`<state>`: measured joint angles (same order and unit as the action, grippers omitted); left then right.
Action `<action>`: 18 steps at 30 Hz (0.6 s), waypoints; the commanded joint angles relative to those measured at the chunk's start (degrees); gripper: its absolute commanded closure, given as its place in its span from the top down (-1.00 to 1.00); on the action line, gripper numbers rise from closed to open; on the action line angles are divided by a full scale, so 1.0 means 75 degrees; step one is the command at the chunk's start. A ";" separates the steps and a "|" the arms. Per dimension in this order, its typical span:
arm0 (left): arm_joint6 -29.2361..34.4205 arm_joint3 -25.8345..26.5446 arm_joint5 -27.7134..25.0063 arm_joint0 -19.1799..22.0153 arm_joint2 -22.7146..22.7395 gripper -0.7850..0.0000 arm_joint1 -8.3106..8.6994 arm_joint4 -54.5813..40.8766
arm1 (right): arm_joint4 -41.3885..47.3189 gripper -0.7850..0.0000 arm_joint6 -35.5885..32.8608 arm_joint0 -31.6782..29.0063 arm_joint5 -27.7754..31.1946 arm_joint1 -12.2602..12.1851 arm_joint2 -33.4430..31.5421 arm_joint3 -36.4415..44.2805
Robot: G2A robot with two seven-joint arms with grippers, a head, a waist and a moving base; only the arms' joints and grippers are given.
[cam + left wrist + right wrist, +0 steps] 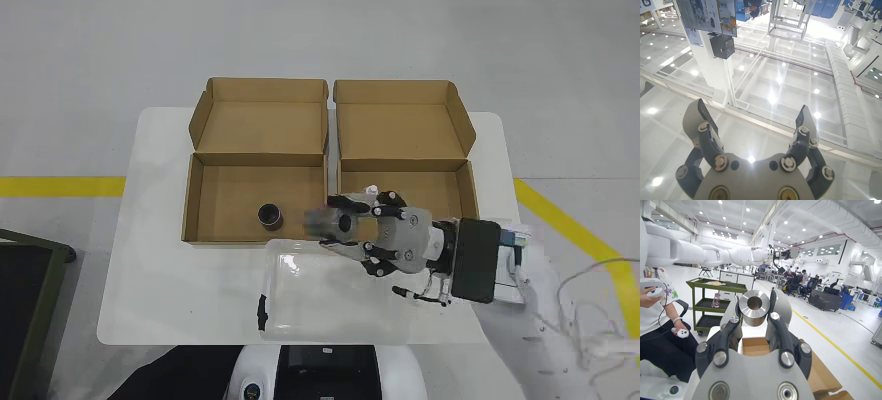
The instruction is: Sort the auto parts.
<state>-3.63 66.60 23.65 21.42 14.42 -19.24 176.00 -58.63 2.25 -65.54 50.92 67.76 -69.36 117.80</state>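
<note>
Now at the carry step; steel sleeve point(753, 313) clamped in the right gripper point(755, 303), over the left box's point(225, 200) corner nearest the clear tray point(320, 300).
Next, likely: lowering inside the matching box, then letting go; left gripper point(753, 115) spread wide, unladen.

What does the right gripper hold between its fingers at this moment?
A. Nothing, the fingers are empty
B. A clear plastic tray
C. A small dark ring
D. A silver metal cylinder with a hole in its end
D: in the right wrist view the right gripper is shut on a silver metal cylinder, and the round hole in its end face shows plainly.
</note>
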 commanded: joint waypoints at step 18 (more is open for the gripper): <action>0.0000 0.0000 0.0000 0.0000 0.0000 1.00 0.0000 0.0000 | -0.1232 -1.00 -0.1320 0.0379 -0.0572 0.0124 0.1486 -0.1357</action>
<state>-3.63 66.60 23.65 21.42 14.42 -19.24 176.00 -67.58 -7.10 -63.15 47.11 68.61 -58.67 108.48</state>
